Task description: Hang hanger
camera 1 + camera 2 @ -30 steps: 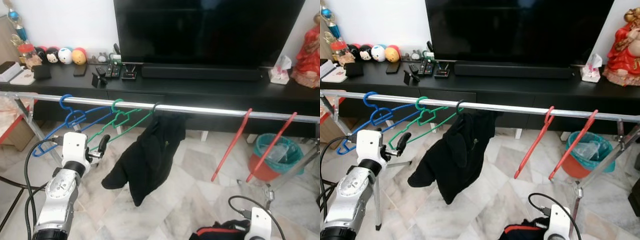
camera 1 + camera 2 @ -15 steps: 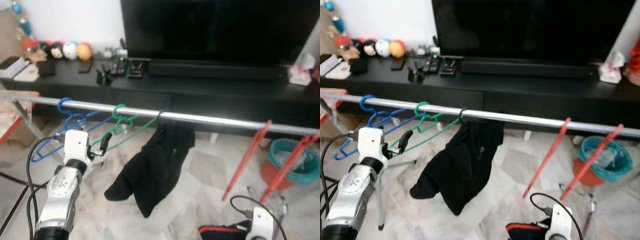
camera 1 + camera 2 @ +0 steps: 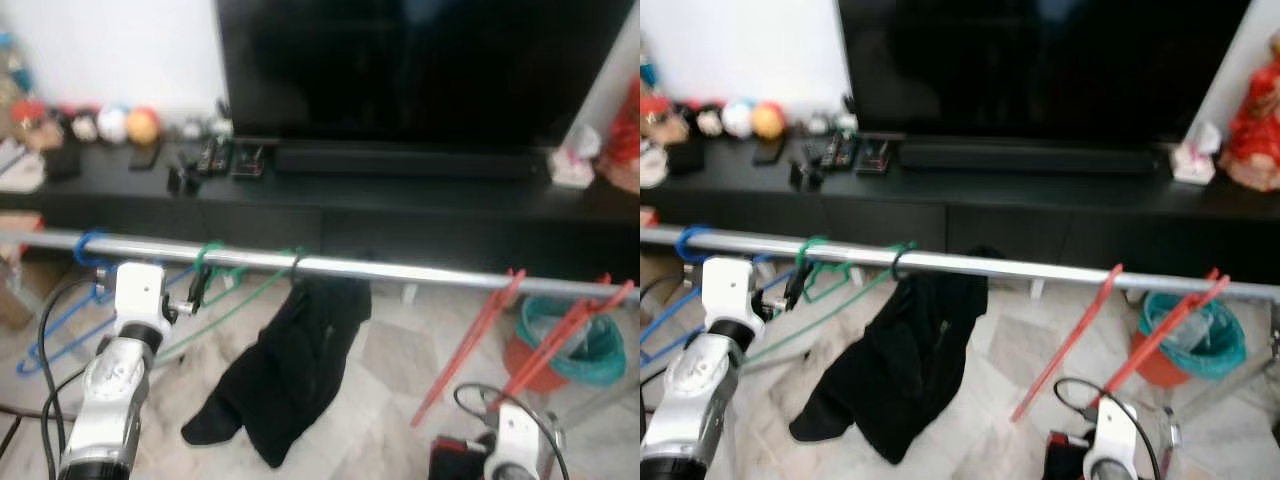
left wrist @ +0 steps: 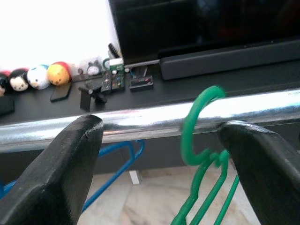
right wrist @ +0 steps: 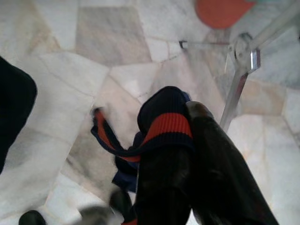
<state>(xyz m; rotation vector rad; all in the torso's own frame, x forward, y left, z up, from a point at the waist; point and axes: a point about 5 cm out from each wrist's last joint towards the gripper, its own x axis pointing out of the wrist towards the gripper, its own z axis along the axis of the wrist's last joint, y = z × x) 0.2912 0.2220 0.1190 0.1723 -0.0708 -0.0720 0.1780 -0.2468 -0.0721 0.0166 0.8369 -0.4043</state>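
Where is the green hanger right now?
The green hanger hangs by its hook on the silver rail, toward the robot's left, between the blue hanger and the black jacket. The open left gripper is right in front of it.

Your two head eyes look forward and down over the same chrome rail (image 3: 400, 271) and television (image 3: 1040, 60). Your left wrist camera sits close to that rail, facing the television; your right wrist camera faces the marble floor (image 5: 70, 70).
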